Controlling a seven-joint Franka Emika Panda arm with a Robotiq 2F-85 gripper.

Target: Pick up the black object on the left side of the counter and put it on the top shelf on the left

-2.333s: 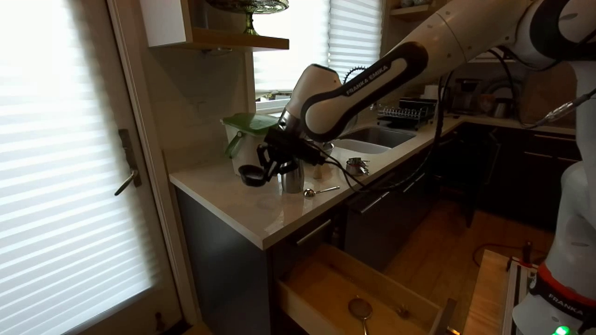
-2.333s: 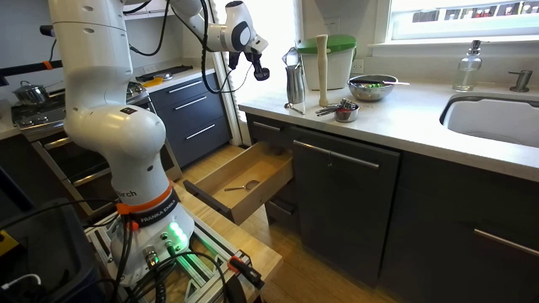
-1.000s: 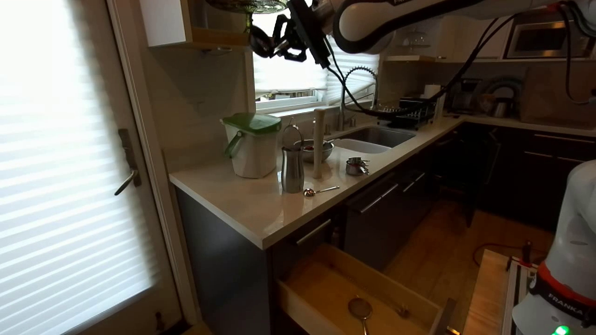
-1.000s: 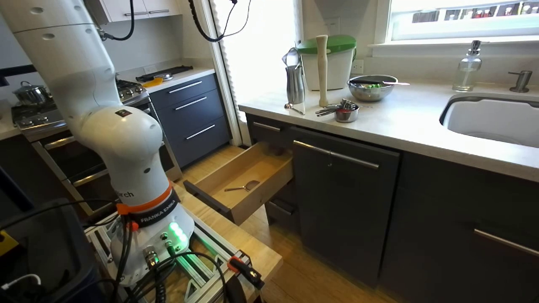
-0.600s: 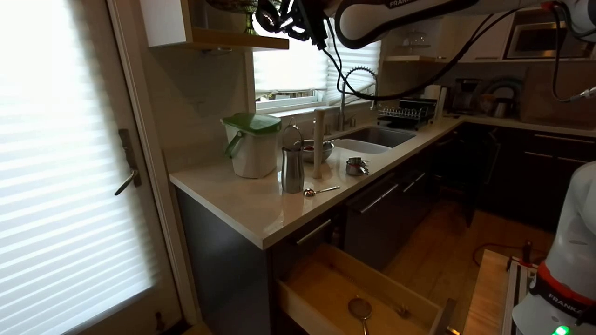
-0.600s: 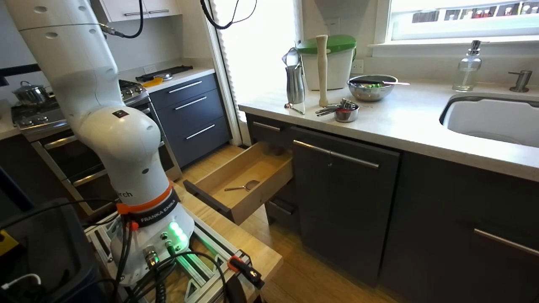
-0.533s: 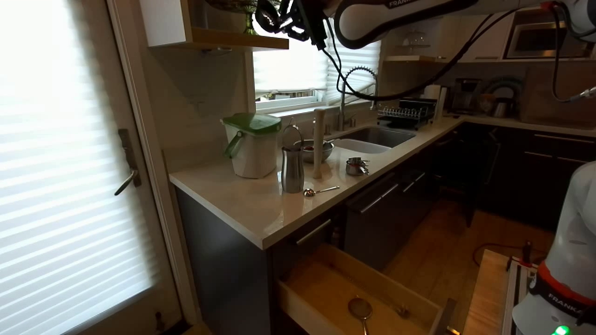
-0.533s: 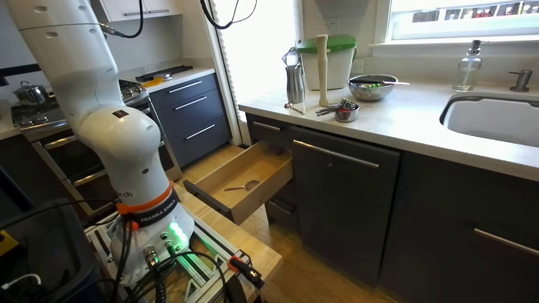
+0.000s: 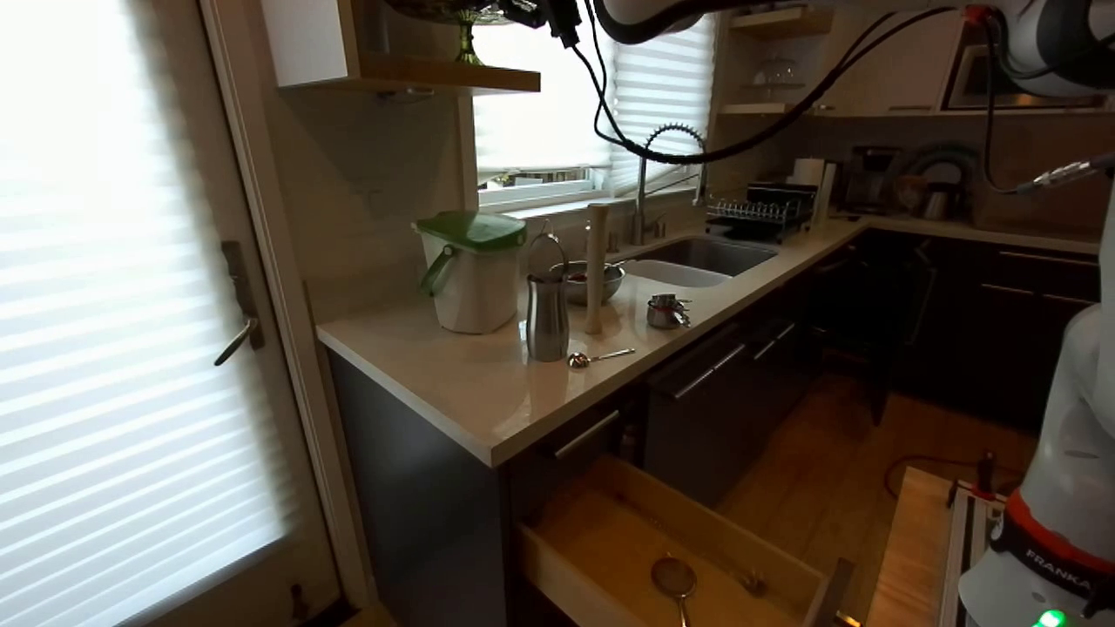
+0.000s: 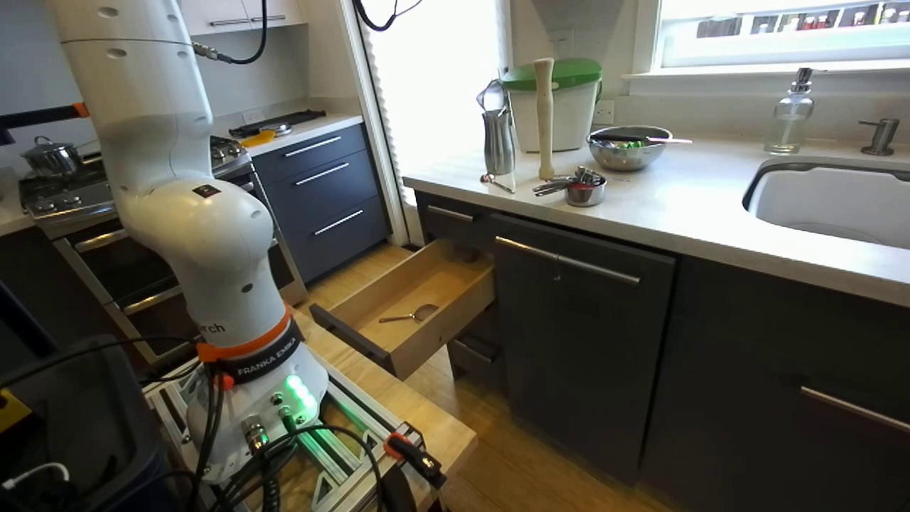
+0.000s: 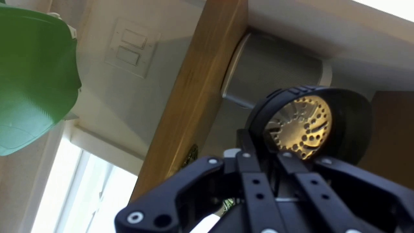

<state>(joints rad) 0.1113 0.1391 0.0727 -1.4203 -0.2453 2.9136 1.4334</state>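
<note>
My gripper (image 11: 261,142) is shut on the rim of the round black object (image 11: 300,126), which has a perforated metal disc inside. In the wrist view they are close in front of the shelf unit, with the lower wooden board (image 11: 197,87) to the left. A brown panel (image 11: 393,136) at the right edge may be the top shelf; I cannot tell. In an exterior view only dark gripper parts (image 9: 523,10) show at the top edge, near the lower shelf board (image 9: 444,74); the black object is out of both exterior views. The beige counter (image 9: 409,370) lies far below.
A green glass stand (image 9: 467,43) and a grey speaker (image 11: 278,68) stand on the lower board. On the counter are a pale bin (image 9: 477,283) with green lid, a metal cup (image 9: 547,322) and a wooden pestle (image 10: 544,121). A drawer (image 10: 412,306) hangs open below.
My gripper has risen from above the counter to shelf height with the black object, and now is mostly out at the top of the exterior view. The hanging cable has moved with the arm.
</note>
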